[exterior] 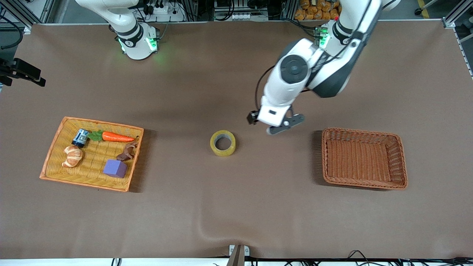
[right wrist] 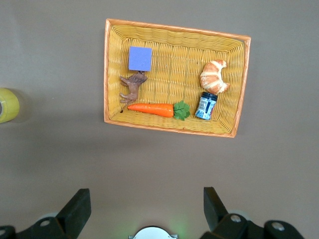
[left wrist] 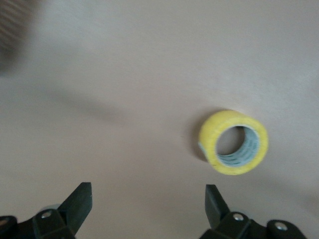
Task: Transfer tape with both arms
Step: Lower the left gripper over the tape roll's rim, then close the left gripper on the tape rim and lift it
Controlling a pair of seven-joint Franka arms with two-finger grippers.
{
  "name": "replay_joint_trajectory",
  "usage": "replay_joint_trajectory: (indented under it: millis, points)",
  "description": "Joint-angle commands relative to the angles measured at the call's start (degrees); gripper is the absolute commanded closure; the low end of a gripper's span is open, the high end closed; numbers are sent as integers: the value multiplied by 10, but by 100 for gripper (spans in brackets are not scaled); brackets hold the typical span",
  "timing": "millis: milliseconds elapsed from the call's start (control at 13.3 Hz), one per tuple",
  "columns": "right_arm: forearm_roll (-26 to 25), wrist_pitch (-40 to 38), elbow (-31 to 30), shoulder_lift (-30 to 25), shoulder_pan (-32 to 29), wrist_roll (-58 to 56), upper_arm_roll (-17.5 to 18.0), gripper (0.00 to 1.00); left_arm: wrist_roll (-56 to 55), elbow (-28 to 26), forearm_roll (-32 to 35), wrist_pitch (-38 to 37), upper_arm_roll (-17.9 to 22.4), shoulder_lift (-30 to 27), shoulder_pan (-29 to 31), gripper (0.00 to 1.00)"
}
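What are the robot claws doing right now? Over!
Left claw open, up over bare table beside the tape. Right claw open, high beside the yellow basket, waiting. Tape flat on table between baskets, untouched. Nothing blocking.

A brown table (exterior: 236,207) carries three things directly. The tape (exterior: 223,143) lies flat near its middle, ring opening facing up. Toward the right arm's end sits a yellow wicker tray (exterior: 55,149) with an orange rim, well apart from the tape. Toward the left arm's end sits a reddish-brown wicker basket (exterior: 401,162), also well apart from it. The tape lies between the two, all about equally near the front camera.
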Motion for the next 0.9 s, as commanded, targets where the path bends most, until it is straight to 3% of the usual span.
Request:
replay_joint_trajectory:
  millis: [0,225,375,601,826]
  points:
    - [-9,-1,1,2,-7,-6,9,0,-31,97,17,26,9,93,-27,0]
    - [-10,2,1,-1,-12,-7,7,0,-40,98,24,121,14,139,-55,0]
    - [-10,10,-1,-4,-13,-7,6,0,-83,100,34,161,40,164,-89,0]
    - [-9,37,-5,-3,-11,-8,6,0,-100,110,35,189,90,202,-147,0]
    - [-3,34,0,-4,-12,-7,6,0,-100,110,36,206,98,223,-157,0]
